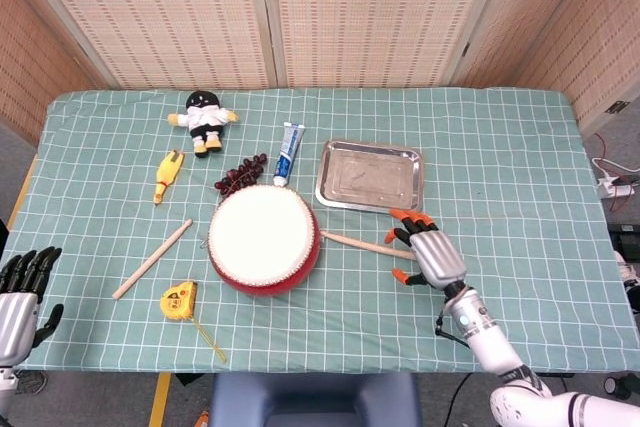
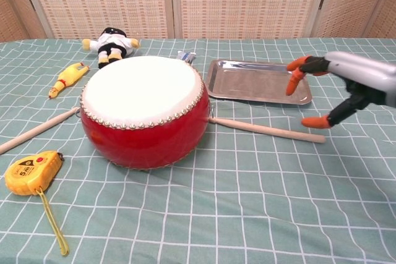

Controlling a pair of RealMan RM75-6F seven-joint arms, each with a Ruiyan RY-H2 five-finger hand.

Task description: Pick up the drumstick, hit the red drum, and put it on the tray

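Seen from the head camera, the right hand point(image 1: 428, 253) hovers with fingers spread and empty over the far end of a pale wooden drumstick point(image 1: 370, 245), while the left hand point(image 1: 18, 299), fingers apart and holding nothing, sits off the table's near left corner. The chest camera misses the left hand entirely but shows the right hand's orange fingertips point(image 2: 317, 121) poised just above the stick. The drumstick lies flat on the green checked tablecloth point(image 1: 500, 167), to the right of the red drum with a white skin point(image 1: 264, 239) and in front of the rectangular steel tray point(image 1: 370, 177). Open cloth stretches to the right.
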